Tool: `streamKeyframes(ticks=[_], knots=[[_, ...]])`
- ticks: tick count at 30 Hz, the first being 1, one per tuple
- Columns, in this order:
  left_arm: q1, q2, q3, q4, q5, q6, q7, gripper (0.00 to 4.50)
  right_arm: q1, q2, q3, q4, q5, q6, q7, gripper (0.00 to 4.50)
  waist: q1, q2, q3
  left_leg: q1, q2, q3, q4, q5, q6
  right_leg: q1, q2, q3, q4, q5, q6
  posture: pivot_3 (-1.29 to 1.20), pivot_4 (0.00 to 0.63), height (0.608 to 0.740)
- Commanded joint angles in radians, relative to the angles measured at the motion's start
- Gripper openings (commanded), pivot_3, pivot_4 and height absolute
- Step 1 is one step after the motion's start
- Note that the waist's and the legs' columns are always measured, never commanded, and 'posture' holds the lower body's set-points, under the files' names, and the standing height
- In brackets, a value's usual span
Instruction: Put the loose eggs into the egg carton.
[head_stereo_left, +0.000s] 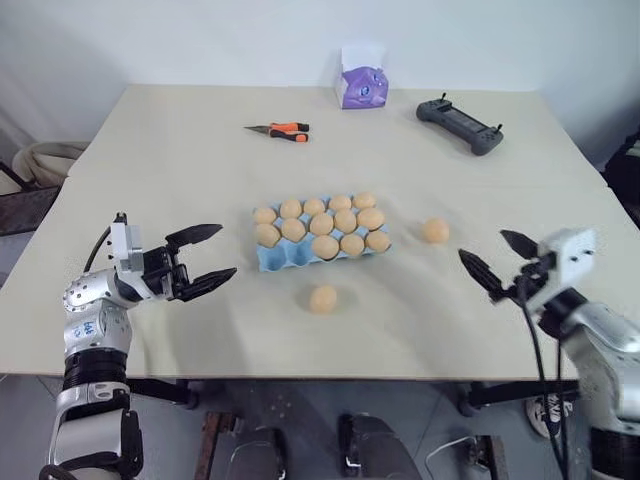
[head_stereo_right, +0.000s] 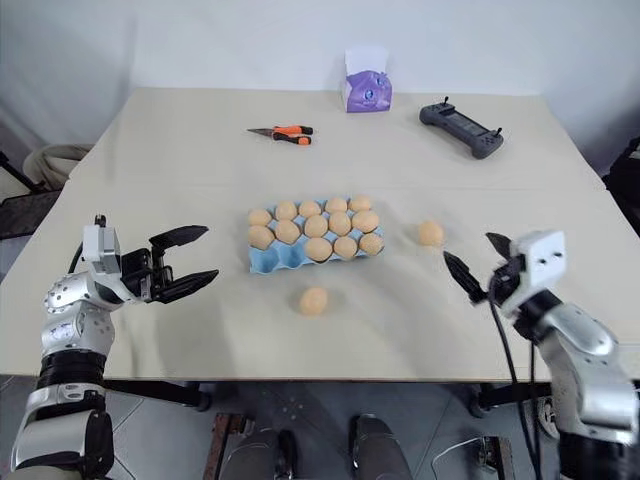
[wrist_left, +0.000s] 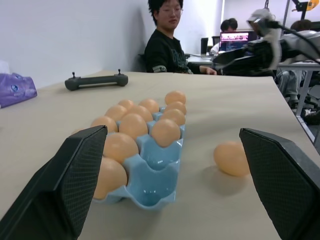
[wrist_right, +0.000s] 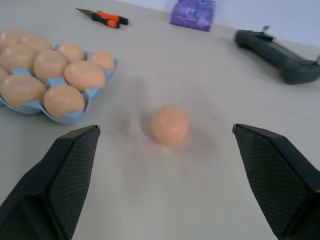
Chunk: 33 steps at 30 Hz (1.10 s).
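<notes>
The light blue egg carton (head_stereo_left: 272, 262) lies mid-table, holding several pale orange eggs, with empty cups at its front left corner (wrist_left: 150, 186). One loose egg (head_stereo_left: 323, 298) rests on the table just in front of the carton. Another loose egg (head_stereo_left: 435, 231) lies to the carton's right. My left gripper (head_stereo_left: 226, 250) hovers open to the left of the carton, pointing toward it, empty. My right gripper (head_stereo_left: 483, 246) is open and empty, just right of the right-hand loose egg (wrist_right: 170, 125), which lies ahead of its fingers.
Orange-handled pliers (head_stereo_left: 285, 130), a purple tissue pack (head_stereo_left: 362, 86) and a black controller (head_stereo_left: 460, 125) lie along the far side of the table. A person (wrist_left: 167, 42) sits beyond the table's right end. The table's front edge runs just below both grippers.
</notes>
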Motion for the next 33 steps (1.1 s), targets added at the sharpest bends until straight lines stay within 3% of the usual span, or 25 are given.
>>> streamKeyframes(ticks=[1,6,21,24,30,33], knots=[[0.009,0.010,0.014,-0.047,-0.016,-0.003,0.014,4.50,-0.083,0.030,0.047,0.100,-0.043,-0.029,-0.037,4.45,0.002,0.000,0.000,-0.001,0.000,0.000,0.000,0.000,0.000,-0.001,0.000,0.000,0.000,0.000,0.000,0.00,0.150,0.740],[0.040,0.017,0.026,-0.083,-0.024,0.001,0.032,4.50,-0.241,0.083,0.130,0.354,-0.153,-0.139,-0.077,4.45,0.003,0.000,0.000,-0.002,0.000,0.001,0.001,0.000,0.000,-0.001,0.000,0.000,-0.001,0.000,0.000,0.00,0.150,0.740],[0.101,0.012,0.041,-0.158,-0.030,0.017,0.082,4.50,-0.539,0.127,0.177,0.914,-0.280,-0.359,-0.109,4.45,-0.019,0.001,0.000,-0.002,0.000,0.001,0.000,0.001,-0.003,-0.002,0.000,0.000,0.001,0.000,0.000,0.00,0.150,0.740],[0.104,0.014,0.043,-0.161,-0.031,0.015,0.087,4.50,-0.542,0.126,0.172,0.926,-0.280,-0.383,-0.104,3.94,-0.023,0.001,0.000,-0.002,0.000,0.002,0.000,0.002,-0.003,-0.002,0.000,0.000,0.001,0.000,0.000,0.00,0.150,0.740],[0.111,0.017,0.045,-0.164,-0.033,0.015,0.092,4.50,-0.499,0.119,0.168,0.810,-0.260,-0.373,-0.077,1.87,-0.022,0.001,0.000,-0.002,0.001,0.001,0.001,0.002,-0.003,-0.002,0.000,0.000,0.002,0.000,0.000,0.00,0.150,0.740],[0.110,0.019,0.044,-0.162,-0.034,0.016,0.092,4.50,-0.464,0.122,0.175,0.647,-0.230,-0.299,-0.053,1.77,-0.022,0.001,0.000,-0.002,0.001,0.001,0.000,0.001,-0.003,-0.002,-0.001,0.000,0.002,0.000,0.000,0.00,0.150,0.740]])
